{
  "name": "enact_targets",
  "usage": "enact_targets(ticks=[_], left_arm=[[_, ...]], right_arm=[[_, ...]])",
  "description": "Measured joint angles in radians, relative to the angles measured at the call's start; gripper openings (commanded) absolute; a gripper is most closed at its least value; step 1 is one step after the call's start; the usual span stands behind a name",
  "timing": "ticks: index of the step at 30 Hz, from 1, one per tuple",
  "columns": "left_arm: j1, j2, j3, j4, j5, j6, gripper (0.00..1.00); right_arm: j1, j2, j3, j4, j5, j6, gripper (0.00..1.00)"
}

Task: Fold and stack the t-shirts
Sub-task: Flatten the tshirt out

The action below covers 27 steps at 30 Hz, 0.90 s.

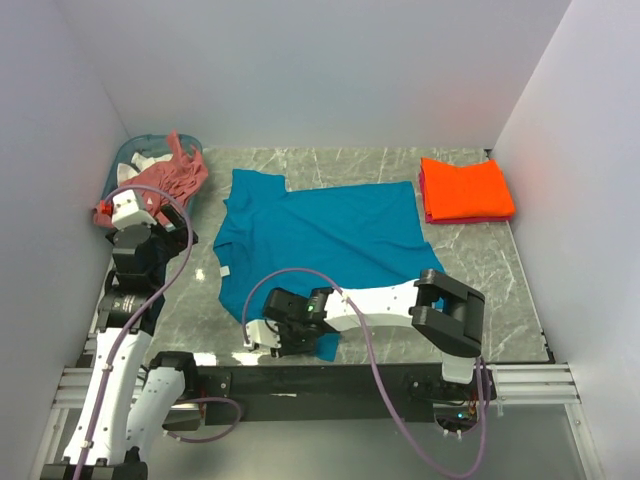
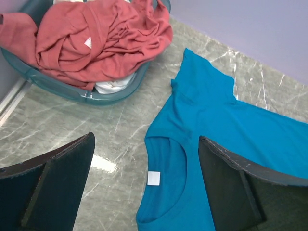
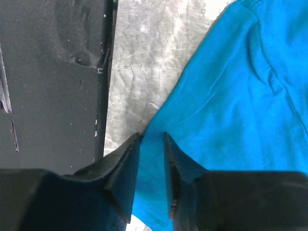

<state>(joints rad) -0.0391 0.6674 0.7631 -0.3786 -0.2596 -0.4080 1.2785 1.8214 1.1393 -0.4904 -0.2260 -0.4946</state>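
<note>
Teal t-shirt (image 1: 320,235): spread flat, centre of table (image 1: 520,290); soft, light, limp.
Right gripper (image 3: 151,137): jaws narrow astride near-left edge; firm grip not confirmable.
Left gripper (image 2: 147,139): wide open, empty, left of shirt, near basket.
Hold advised: corners.

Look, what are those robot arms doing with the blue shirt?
They are folding t-shirts. The teal-blue t-shirt lies spread out on the table. The right gripper pinches its near edge, while the left gripper hangs open to the left of the shirt, near the basket, holding nothing. A folded orange t-shirt sits at the far right, and a salmon-pink t-shirt is crumpled in the basket at the far left.
</note>
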Motion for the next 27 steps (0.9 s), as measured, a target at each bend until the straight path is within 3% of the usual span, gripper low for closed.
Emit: enact_targets(ticks=[6,14,24,27], left_arm=[[0.0,-0.026,-0.002,0.0,-0.023,0.0,0.93],[0.0,-0.044,-0.005,0.012,-0.027,0.0,0.93],[0.0,-0.044,-0.006,0.016,-0.027,0.0,0.93],[0.0,-0.044,-0.006,0.016,-0.027,0.0,0.93]], right_arm=[[-0.003,0.023,0.028,-0.011,-0.013,0.009,0.0],[0.0,0.051,0.097,-0.086,-0.114,0.007,0.0],[0.103,0.103,0.379,-0.181,-0.272,-0.002,0.01],[0.124,0.157,0.421,-0.198,-0.303,0.0,0.17]])
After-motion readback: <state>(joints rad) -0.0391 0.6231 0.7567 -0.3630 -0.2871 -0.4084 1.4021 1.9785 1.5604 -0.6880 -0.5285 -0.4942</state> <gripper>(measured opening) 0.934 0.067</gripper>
